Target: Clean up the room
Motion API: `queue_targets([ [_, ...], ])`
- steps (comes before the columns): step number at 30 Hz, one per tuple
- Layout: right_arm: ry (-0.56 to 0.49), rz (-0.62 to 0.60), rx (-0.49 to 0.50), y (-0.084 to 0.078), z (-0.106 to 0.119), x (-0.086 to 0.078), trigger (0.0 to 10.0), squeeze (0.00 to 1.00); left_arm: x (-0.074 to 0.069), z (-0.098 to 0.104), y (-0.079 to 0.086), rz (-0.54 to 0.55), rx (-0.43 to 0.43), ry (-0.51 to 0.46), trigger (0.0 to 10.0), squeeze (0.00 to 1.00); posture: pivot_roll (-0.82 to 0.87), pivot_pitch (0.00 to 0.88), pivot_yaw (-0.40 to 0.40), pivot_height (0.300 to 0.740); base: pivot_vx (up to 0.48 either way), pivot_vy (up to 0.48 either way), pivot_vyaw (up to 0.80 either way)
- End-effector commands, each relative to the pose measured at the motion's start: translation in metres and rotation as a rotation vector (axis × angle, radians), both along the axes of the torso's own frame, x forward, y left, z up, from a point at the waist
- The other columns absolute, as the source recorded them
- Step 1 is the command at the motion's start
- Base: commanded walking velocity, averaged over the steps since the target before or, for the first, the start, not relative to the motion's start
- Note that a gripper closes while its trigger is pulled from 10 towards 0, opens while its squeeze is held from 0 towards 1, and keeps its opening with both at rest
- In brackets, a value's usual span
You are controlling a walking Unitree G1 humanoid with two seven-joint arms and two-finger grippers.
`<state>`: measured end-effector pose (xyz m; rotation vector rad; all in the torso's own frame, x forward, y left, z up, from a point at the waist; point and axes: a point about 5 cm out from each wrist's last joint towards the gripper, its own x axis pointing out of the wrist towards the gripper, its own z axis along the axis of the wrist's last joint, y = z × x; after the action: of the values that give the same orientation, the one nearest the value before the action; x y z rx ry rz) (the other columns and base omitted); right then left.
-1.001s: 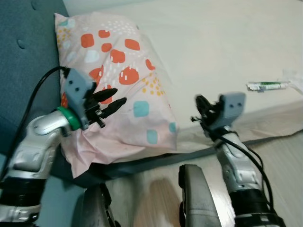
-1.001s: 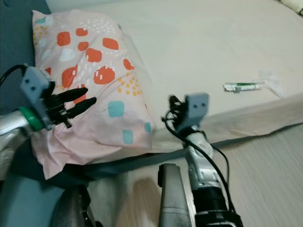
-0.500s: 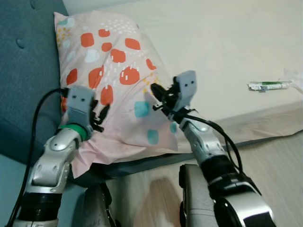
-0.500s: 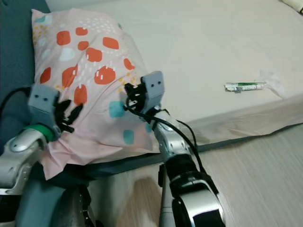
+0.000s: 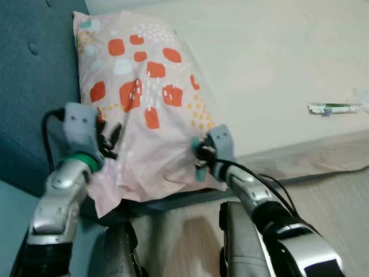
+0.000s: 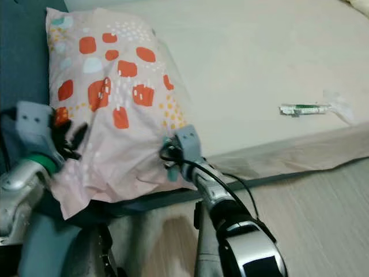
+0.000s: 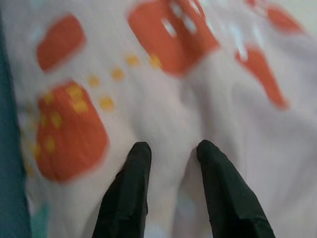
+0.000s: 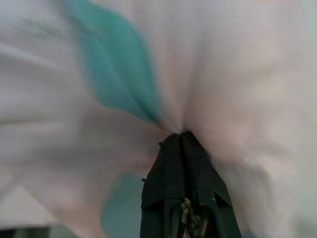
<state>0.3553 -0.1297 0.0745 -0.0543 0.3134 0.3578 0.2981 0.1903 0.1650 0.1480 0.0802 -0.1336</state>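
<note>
Our right gripper [image 8: 181,141] pinches the pillow [image 5: 151,109] fabric between its 2 closed fingers at the near corner, our left gripper [image 7: 170,151] holds slightly parted fingers above its opposite edge, a green-and-white tube [image 5: 333,108] lying well beyond on the bed [image 5: 277,63].

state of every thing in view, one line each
pink pillow with orange and teal patches: lying on the bed against the blue headboard, gathered at its near edge
left gripper: fingers apart, hovering over the pillow fabric
right gripper: shut, pinching the pillow fabric
white and green tube: lying flat on the cream sheet
</note>
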Motion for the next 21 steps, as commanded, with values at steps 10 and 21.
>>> queue_targets([
  [10, 0.051, -0.085, 0.073, -0.058, -0.035, -0.04, 10.0, 0.0, -0.016, -0.048, 0.054, 0.178, 0.459, 0.165, 10.0, 0.0, -0.07, 0.153, 0.073, 0.531, 0.0, 0.0, 0.0],
  [21, -0.063, 0.373, 0.299, -0.019, -0.004, -0.081, 10.0, 0.0, -0.006, 0.01, 0.08, 0.228, 0.358, -0.076, 10.0, 0.0, -0.07, 0.126, 0.063, 0.531, 0.0, 0.0, 0.0],
])
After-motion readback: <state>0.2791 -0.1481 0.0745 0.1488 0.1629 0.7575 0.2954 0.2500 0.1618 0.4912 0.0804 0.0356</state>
